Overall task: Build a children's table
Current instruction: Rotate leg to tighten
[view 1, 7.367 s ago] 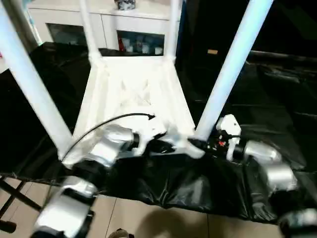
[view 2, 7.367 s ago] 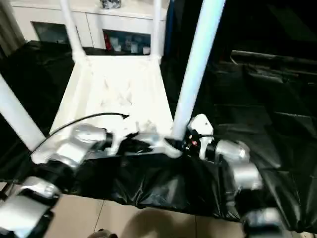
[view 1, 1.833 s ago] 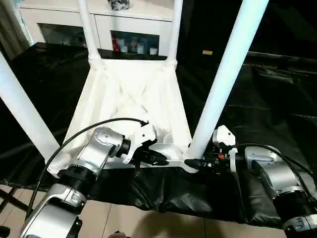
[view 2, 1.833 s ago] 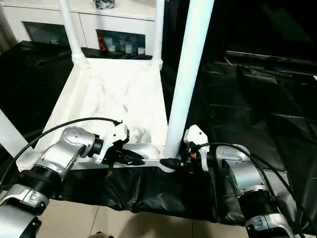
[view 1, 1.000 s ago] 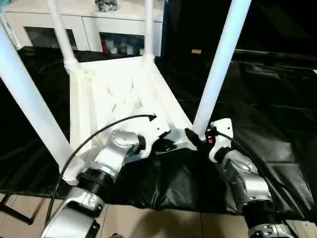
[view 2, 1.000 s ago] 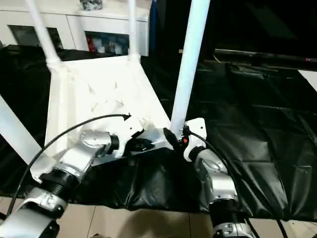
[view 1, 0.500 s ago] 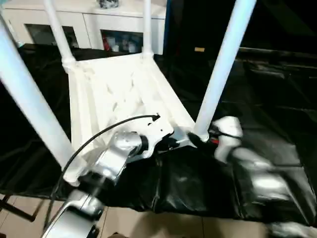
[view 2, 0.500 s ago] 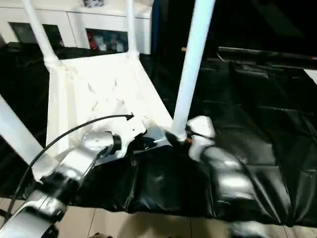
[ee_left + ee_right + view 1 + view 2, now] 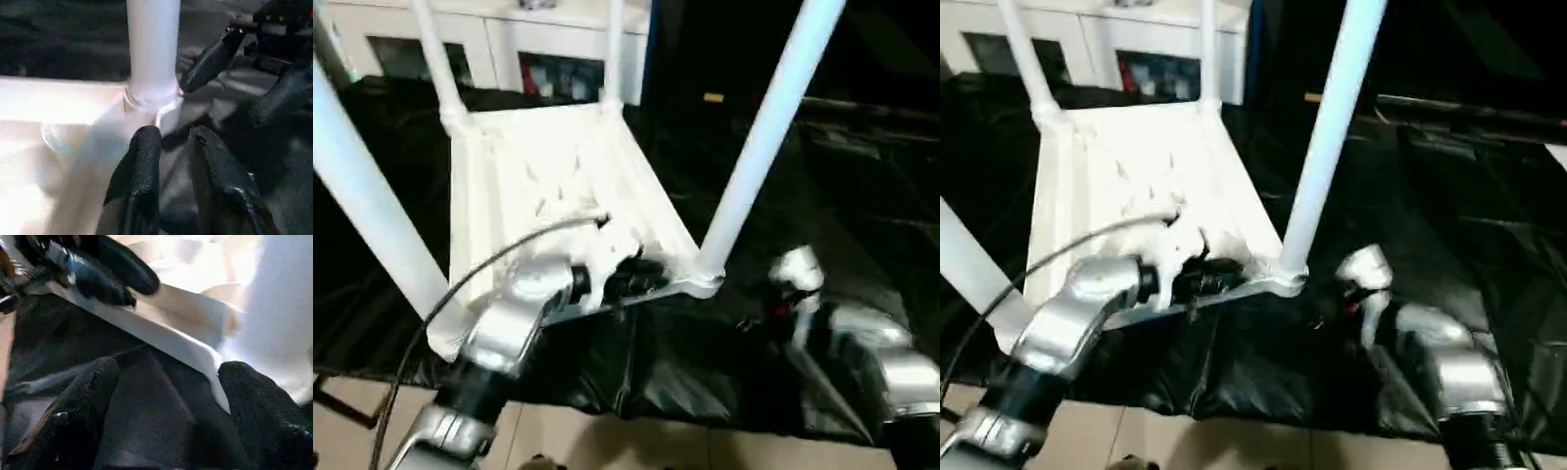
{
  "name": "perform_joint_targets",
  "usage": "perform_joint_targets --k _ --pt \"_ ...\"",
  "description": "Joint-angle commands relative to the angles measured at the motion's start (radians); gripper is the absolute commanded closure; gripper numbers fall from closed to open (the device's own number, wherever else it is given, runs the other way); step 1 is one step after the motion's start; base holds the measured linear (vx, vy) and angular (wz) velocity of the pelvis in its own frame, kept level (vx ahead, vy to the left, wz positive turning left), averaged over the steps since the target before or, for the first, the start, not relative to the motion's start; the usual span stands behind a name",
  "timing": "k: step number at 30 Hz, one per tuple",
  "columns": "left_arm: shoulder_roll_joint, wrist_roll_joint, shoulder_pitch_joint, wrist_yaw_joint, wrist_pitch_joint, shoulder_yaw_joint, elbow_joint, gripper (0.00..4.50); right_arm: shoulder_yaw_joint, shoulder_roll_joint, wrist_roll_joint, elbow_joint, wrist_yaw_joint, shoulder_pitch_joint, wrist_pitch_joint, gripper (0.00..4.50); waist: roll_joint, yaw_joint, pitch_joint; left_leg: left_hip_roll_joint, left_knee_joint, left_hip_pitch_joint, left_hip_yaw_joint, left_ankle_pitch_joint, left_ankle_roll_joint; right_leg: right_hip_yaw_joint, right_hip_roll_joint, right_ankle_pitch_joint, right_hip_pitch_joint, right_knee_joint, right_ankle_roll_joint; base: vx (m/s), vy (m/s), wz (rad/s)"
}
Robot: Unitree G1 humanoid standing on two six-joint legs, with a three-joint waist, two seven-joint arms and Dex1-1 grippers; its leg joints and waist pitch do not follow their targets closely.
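The small all-white plastic children's table lies upside down on a black plastic sheet that covers the work surface, its ribbed, cross-braced underside facing up and its four long round tapered legs standing upright from the corner sockets. The near right leg rises tall from the corner closest to both arms; two far legs stand by a white cabinet with glass doors at the back.

The left gripper sits at the table's near edge, just beside that near right corner (a black cable arcs over its silver forearm). In the left wrist view its two black fingers stand slightly parted at the rim, with only a narrow gap between them; whether they pinch the edge I cannot tell.

The right gripper is off the table, near the same corner, over the black sheet. Its fingers are spread wide and grasp nothing.
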Motion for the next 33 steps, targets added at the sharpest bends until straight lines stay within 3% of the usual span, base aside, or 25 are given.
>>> perform_joint_targets --k 1,3,5,7,10,12,13,19,22,26,28,29,30,33 --pt "0.011 -0.041 0.015 -0.02 0.043 -0.009 -0.076 2.77 0.018 0.0 0.02 -0.034 0.026 -0.01 0.03 0.78 -0.016 0.002 -0.06 0.049 -0.064 0.013 -0.02 -0.218 0.053 0.041 -0.059 -0.285 0.044 -0.062 -0.188 0.0 0.0 0.0" --pt "0.017 -0.062 0.027 -0.033 0.061 -0.007 -0.104 2.77 0.028 0.006 0.018 -0.034 0.03 -0.015 0.032 0.78 -0.014 0.005 -0.06 0.05 -0.064 0.015 -0.022 -0.219 0.048 0.041 -0.061 -0.286 0.042 -0.06 -0.192 0.0 0.0 0.0" --pt "0.048 -0.122 0.079 -0.081 0.146 -0.017 -0.205 2.47 0.044 0.044 -0.006 0.005 -0.002 -0.057 0.013 0.78 -0.015 0.003 -0.06 0.05 -0.066 0.015 -0.021 -0.211 0.04 0.042 -0.06 -0.267 0.041 -0.056 -0.2 0.0 0.0 0.0" --pt "0.075 -0.128 0.109 -0.103 0.185 -0.037 -0.252 2.37 0.05 0.067 -0.013 0.04 -0.019 -0.089 0.009 0.78 -0.015 -0.005 -0.058 0.048 -0.067 0.015 -0.02 -0.223 0.031 0.043 -0.056 -0.289 0.038 -0.058 -0.193 0.0 0.0 0.0" --pt "0.097 -0.111 0.133 -0.105 0.195 -0.052 -0.272 2.06 0.05 0.089 -0.038 0.091 -0.061 -0.123 -0.02 0.78 -0.011 -0.002 -0.057 0.047 -0.065 0.02 -0.019 -0.235 0.018 0.045 -0.056 -0.298 0.035 -0.059 -0.185 0.0 0.0 0.0" --pt "0.112 -0.089 0.168 -0.059 0.212 -0.042 -0.287 1.98 0.025 0.136 -0.082 0.212 -0.198 -0.199 -0.078 0.78 -0.013 -0.01 -0.055 0.046 -0.067 0.014 -0.021 -0.245 0.003 0.044 -0.056 -0.312 0.033 -0.058 -0.187 0.0 0.0 0.0" --pt "0.114 -0.089 0.174 -0.048 0.217 -0.038 -0.29 1.86 0.018 0.145 -0.091 0.237 -0.228 -0.215 -0.091 0.78 -0.013 -0.01 -0.057 0.045 -0.067 0.021 -0.021 -0.256 -0.015 0.045 -0.055 -0.336 0.032 -0.059 -0.177 0.0 0.0 0.0" --pt "0.155 -0.1 0.224 0.004 0.239 0.011 -0.326 1.41 -0.06 0.219 -0.105 0.429 -0.492 -0.341 -0.138 0.78 -0.007 -0.012 -0.057 0.042 -0.069 0.025 -0.021 -0.303 -0.044 0.047 -0.05 -0.334 0.028 -0.056 -0.167 0.0 0.0 0.0" --pt "0.169 -0.1 0.238 0.018 0.211 0.04 -0.325 1.13 -0.096 0.236 -0.112 0.529 -0.64 -0.396 -0.156 0.78 -0.008 -0.011 -0.059 0.04 -0.068 0.023 -0.02 -0.287 -0.043 0.046 -0.048 -0.301 0.03 -0.052 -0.163 0.0 0.0 0.0" --pt "0.191 -0.121 0.25 0.005 0.223 0.059 -0.355 0.7 -0.129 0.243 -0.11 0.619 -0.719 -0.443 -0.205 0.78 -0.004 -0.01 -0.061 0.039 -0.065 0.024 -0.018 -0.278 -0.045 0.046 -0.047 -0.265 0.03 -0.047 -0.169 0.0 0.0 0.0" --pt "0.2 -0.13 0.252 0.0 0.226 0.062 -0.362 0.7 -0.141 0.244 -0.109 0.641 -0.743 -0.456 -0.215 0.78 -0.005 -0.012 -0.061 0.038 -0.065 0.023 -0.017 -0.278 -0.043 0.046 -0.045 -0.256 0.03 -0.044 -0.166 0.0 0.0 0.0" --pt "0.205 -0.136 0.255 -0.002 0.228 0.064 -0.368 0.65 -0.148 0.244 -0.109 0.653 -0.758 -0.462 -0.221 0.78 0.001 -0.011 -0.061 0.038 -0.065 0.025 -0.017 -0.278 -0.044 0.046 -0.043 -0.252 0.029 -0.044 -0.167 0.0 0.0 0.0" --pt "0.217 -0.142 0.253 0.0 0.227 0.075 -0.367 0.41 -0.158 0.238 -0.113 0.683 -0.791 -0.478 -0.234 0.78 -0.001 -0.013 -0.062 0.037 -0.065 0.024 -0.017 -0.274 -0.047 0.045 -0.042 -0.238 0.03 -0.042 -0.17 0.0 0.0 0.0" --pt "0.238 -0.139 0.242 0.008 0.204 0.097 -0.344 0.31 -0.173 0.228 -0.113 0.727 -0.828 -0.501 -0.255 0.78 -0.001 -0.011 -0.062 0.036 -0.063 0.026 -0.014 -0.283 -0.046 0.046 -0.041 -0.237 0.028 -0.042 -0.172 0.0 0.0 0.0"
